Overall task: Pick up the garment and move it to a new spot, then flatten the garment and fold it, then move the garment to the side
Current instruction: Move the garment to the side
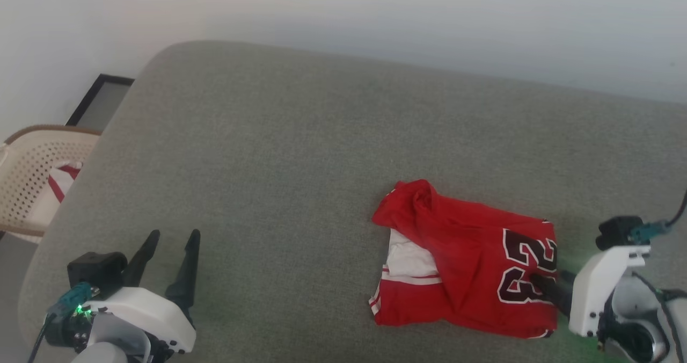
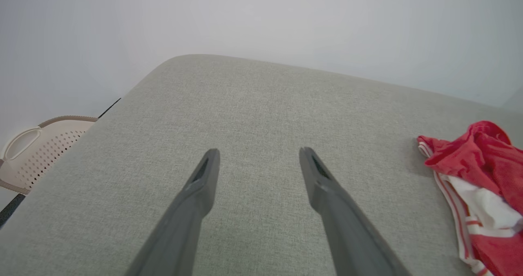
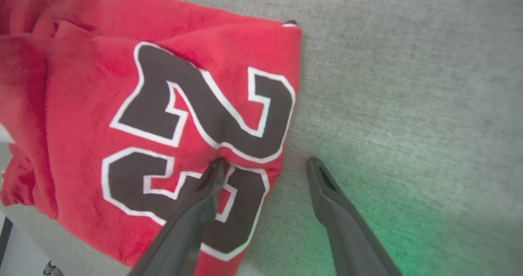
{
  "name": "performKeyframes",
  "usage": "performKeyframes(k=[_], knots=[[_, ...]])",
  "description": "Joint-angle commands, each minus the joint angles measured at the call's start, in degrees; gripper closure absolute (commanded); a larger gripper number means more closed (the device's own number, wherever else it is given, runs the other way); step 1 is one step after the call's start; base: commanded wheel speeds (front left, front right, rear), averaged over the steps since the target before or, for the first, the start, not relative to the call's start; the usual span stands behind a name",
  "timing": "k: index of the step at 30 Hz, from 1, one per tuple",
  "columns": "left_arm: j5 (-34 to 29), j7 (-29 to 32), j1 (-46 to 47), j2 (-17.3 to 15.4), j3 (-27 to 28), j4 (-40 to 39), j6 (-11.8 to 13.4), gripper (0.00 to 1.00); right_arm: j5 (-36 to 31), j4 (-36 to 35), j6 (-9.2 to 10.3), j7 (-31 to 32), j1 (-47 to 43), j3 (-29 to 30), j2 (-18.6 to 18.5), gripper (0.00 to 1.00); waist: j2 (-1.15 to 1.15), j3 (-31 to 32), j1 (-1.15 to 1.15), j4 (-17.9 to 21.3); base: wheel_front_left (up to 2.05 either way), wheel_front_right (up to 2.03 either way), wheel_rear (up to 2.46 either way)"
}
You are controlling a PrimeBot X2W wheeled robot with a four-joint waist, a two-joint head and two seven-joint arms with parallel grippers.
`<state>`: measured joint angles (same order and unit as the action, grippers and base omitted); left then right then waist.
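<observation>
Lying loosely folded | red garment | dk "23" up | wht sleeve showing

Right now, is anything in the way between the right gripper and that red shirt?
Nothing visible. The right gripper is open at the garment's edge: one finger lies on the printed 23, the other is over the bare grey cushion beside it.

We see matt, fuzzy red cloth on the shirt, coarse grey woven fabric on the surface, matt dark plastic fingers, smooth beige perforated plastic basket.
</observation>
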<state>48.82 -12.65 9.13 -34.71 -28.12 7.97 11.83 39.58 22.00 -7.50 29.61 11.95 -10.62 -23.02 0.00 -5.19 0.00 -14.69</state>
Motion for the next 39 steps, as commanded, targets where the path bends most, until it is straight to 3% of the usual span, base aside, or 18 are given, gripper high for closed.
performKeyframes(k=[1,3,5,12,18,29,39], knots=[[-0.6,-0.3,1.0,0.4,-0.1,0.4,-0.4,0.00,1.0,1.2,0.03,2.0,0.8,-0.7,0.6,0.00,0.00,-1.1,0.00,-0.9,0.00,0.00,0.00],[-0.7,-0.5,1.4,0.7,-0.2,0.8,-0.5,0.00,1.9,2.3,0.02,4.0,1.5,-1.7,1.0,0.00,0.00,-1.6,0.00,-1.0,0.00,0.00,0.00],[-0.7,-0.6,1.8,1.1,-0.3,1.1,-0.6,0.00,2.6,2.5,0.02,4.8,2.0,-2.8,1.0,1.00,0.00,-1.9,0.00,-1.2,0.00,0.00,0.00],[-1.1,-0.9,3.0,1.7,-0.4,2.2,-1.0,0.00,2.0,2.2,0.12,4.0,4.4,-3.3,-1.8,1.00,0.00,-2.6,0.00,-0.7,0.00,0.00,0.00],[-1.9,-1.2,4.4,1.7,-0.4,1.9,-1.1,0.00,1.3,-0.6,0.07,4.4,6.8,-2.6,-5.8,1.00,0.00,-3.7,0.00,2.1,0.00,0.00,0.00],[-4.3,-0.8,10.3,2.9,-1.9,3.0,-2.6,0.00,-0.6,-1.2,0.07,3.7,13.5,-0.4,-13.5,1.00,0.00,-8.0,0.00,10.1,0.00,0.00,0.00],[-6.6,0.3,19.8,4.4,-3.9,6.4,-5.4,0.00,-3.6,4.9,0.07,-2.4,25.2,-1.0,-18.1,1.00,0.00,-13.9,0.00,20.9,0.00,0.00,0.00]])
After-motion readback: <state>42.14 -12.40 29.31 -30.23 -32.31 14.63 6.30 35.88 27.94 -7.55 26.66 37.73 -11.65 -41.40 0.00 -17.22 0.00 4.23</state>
